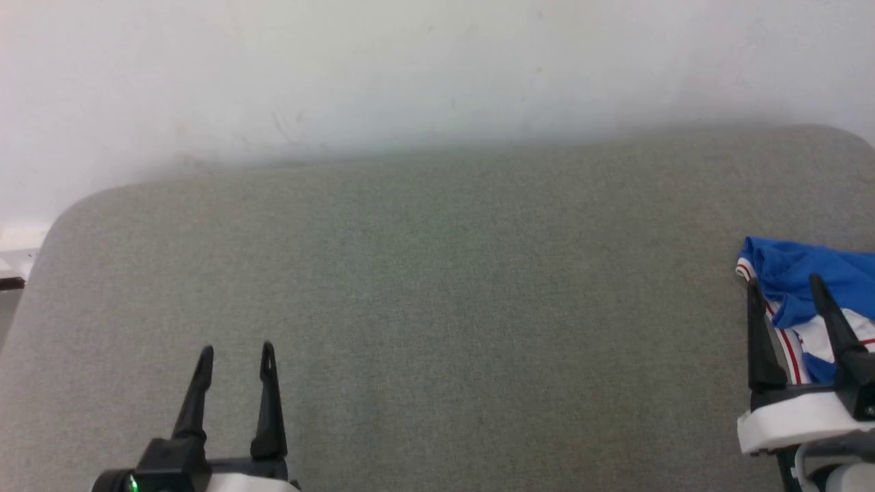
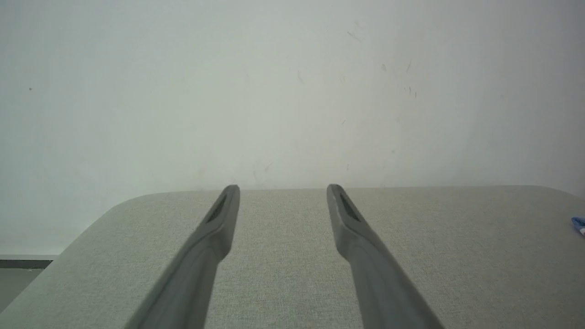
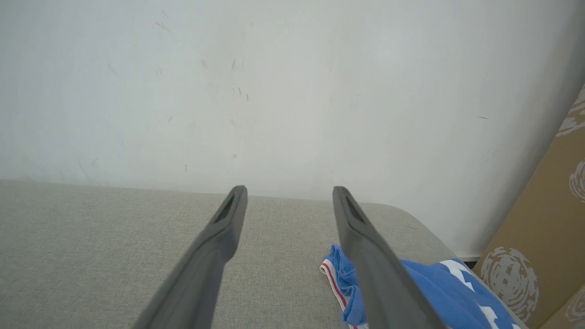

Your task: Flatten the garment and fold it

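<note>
Blue jersey T-shirt (image 1: 793, 263) bunched, right edge of fabric surface (image 1: 437, 273) | left gripper (image 1: 237, 347), right gripper (image 1: 783, 281): agape, empty | step: first grasp | next: probably drag to centre

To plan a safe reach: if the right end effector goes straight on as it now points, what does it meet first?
Probably the white wall; the right end effector, open, seems to pass above the grey surface and the garment. Depth unclear.

No legible text, white marks on garment (image 3: 441, 290) unreadable
</note>
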{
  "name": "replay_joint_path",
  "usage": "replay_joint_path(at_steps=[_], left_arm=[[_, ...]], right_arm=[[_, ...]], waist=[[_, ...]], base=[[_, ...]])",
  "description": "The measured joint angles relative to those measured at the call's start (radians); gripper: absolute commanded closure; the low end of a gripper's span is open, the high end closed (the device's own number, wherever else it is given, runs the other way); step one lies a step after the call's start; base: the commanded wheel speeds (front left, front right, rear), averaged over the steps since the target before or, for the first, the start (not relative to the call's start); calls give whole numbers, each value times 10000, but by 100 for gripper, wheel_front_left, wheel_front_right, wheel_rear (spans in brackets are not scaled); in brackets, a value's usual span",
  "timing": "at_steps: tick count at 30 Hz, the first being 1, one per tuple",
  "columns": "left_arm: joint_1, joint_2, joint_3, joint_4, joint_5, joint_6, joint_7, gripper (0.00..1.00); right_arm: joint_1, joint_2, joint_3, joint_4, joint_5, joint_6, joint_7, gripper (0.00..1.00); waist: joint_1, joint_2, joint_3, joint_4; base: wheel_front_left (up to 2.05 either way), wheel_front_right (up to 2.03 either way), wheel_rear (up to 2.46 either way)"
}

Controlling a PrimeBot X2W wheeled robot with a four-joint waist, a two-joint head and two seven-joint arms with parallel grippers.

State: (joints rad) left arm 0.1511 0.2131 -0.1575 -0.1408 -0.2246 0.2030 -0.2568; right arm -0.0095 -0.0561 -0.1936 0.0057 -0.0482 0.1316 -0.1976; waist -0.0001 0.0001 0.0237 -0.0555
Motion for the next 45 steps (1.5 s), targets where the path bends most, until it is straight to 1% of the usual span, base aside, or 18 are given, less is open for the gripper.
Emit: replay_joint_path(at_steps=[3, 8, 14, 21, 22, 42, 45], left_arm=[[348, -186, 73, 205, 67, -102, 0, 0], [732, -454, 309, 339, 161, -278, -2, 0], [833, -669, 589, 380, 433, -533, -2, 0], [903, -895, 777, 510, 583, -792, -2, 0], [902, -920, 802, 512, 585, -819, -2, 100], [825, -947, 842, 573, 673, -895, 282, 100], [751, -972, 857, 604, 683, -966, 343, 100]], right_arm=[[302, 13, 52, 125, -153, 0, -255, 0], [601, 15, 407, 558, 13, 0, -420, 0], [759, 25, 882, 941, 125, 0, -508, 0], [756, 27, 951, 1032, 115, 0, -527, 0], [756, 27, 949, 1041, 113, 0, -529, 100], [753, 19, 1039, 982, 128, 0, -230, 100], [750, 19, 1058, 953, 128, 0, -173, 100]], waist=[[0, 0, -251, 105], [-1, 0, -503, 232], [1, 0, -465, 279], [1, 0, -404, 286], [1, 0, -394, 287], [2, 0, -367, 318], [2, 0, -364, 324]], base=[[0, 0, 0], [0, 0, 0], [0, 0, 0], [0, 0, 0], [0, 0, 0], [0, 0, 0], [0, 0, 0]])
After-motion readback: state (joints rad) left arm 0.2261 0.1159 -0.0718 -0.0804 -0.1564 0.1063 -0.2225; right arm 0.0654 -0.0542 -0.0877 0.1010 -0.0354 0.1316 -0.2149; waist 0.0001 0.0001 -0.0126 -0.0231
